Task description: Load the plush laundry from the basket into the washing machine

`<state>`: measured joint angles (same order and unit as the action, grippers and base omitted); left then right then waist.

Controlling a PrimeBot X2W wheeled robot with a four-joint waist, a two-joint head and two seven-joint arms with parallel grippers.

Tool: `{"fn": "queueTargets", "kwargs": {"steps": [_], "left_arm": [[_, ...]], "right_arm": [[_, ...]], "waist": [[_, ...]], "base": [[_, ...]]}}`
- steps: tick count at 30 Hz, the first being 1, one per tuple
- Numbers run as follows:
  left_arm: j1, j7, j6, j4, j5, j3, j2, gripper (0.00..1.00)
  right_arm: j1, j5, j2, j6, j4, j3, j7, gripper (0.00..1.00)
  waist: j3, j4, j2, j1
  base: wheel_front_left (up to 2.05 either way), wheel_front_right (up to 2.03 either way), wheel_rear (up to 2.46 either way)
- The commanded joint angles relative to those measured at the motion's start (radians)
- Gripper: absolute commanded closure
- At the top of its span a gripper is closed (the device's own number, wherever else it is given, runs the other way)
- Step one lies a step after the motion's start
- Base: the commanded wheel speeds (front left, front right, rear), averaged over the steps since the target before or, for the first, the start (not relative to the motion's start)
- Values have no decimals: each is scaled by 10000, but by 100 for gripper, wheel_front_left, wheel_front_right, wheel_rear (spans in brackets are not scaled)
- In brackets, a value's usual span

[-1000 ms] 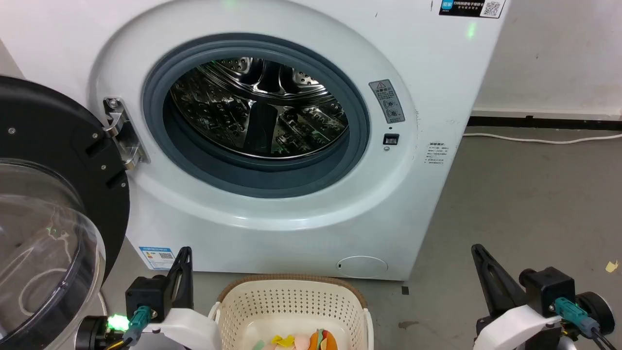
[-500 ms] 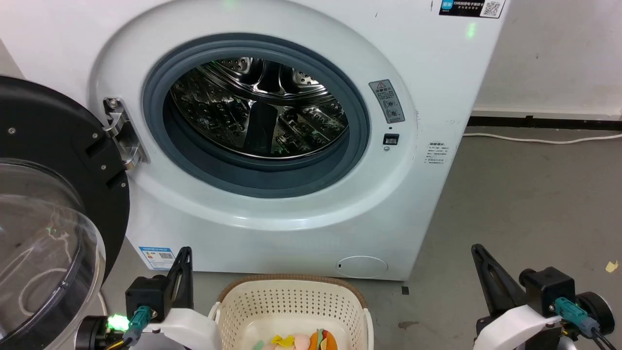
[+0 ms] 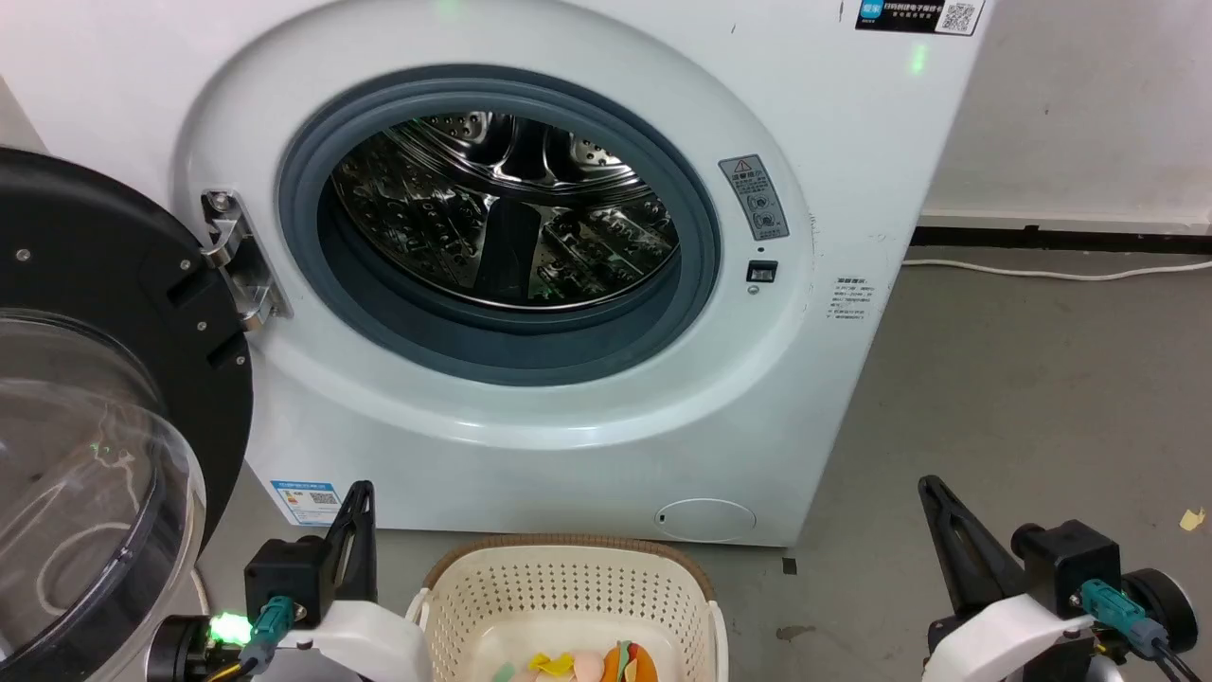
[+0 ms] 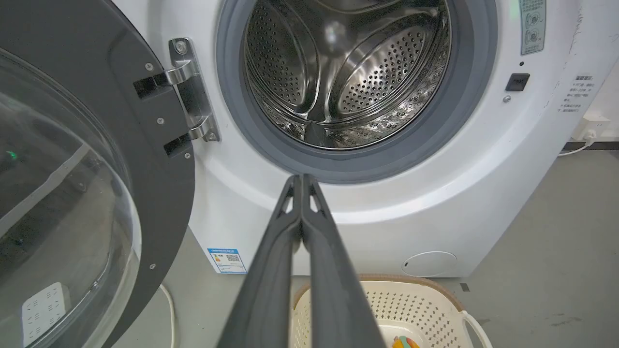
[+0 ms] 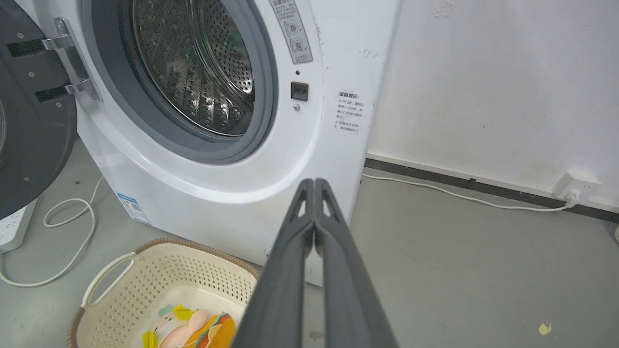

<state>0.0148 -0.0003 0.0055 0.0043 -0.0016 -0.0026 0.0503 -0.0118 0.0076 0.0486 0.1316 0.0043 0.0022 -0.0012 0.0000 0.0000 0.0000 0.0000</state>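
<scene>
The plush laundry (image 3: pixel 606 663), an orange hamburger joined to a pink and yellow figure, lies in the cream basket (image 3: pixel 568 592) on the floor before the washing machine (image 3: pixel 530 445). It also shows in the right wrist view as the plush laundry (image 5: pixel 193 328) inside the basket (image 5: pixel 145 285). The machine's door (image 3: pixel 85 379) hangs open at the left, and the steel drum (image 3: pixel 507 208) holds nothing. My left gripper (image 3: pixel 360 493) stands shut left of the basket. Over on the other side, the right gripper (image 3: pixel 933 488) is shut too. Both hold nothing.
A white cable (image 5: pixel 67 232) loops on the grey floor left of the machine beside a white power strip (image 5: pixel 12 227). Another cable (image 5: pixel 459 195) runs along the wall's dark skirting to a socket (image 5: pixel 578 186). Bare floor (image 3: pixel 1023 398) lies to the right.
</scene>
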Motion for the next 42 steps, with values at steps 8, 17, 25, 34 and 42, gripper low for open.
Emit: {"fn": "queueTargets", "kwargs": {"steps": [8,17,25,34,42], "left_arm": [[-148,3,-55,-43,16,26,-1,100],[7,-1,6,4,-1,-10,0,0],[-3,-114,33,-9,-58,-99,0,0],[-116,-302,37,18,-129,-251,0,0],[-369,-469,-32,438,-128,-398,24,0]], "right_arm": [[118,-76,16,-9,-43,-22,12,100],[-4,8,0,0,8,11,-3,0],[-7,160,1,0,-6,-8,-115,0],[94,400,2,-1,-48,-103,-302,0],[284,628,3,-2,-122,-144,-468,0]], "waist": [[0,0,0,0],[0,0,0,0],[38,-12,0,0],[338,-104,0,0],[864,-308,0,0]], "base": [[0,0,0],[0,0,0],[0,0,0],[0,0,0],[0,0,0]]}}
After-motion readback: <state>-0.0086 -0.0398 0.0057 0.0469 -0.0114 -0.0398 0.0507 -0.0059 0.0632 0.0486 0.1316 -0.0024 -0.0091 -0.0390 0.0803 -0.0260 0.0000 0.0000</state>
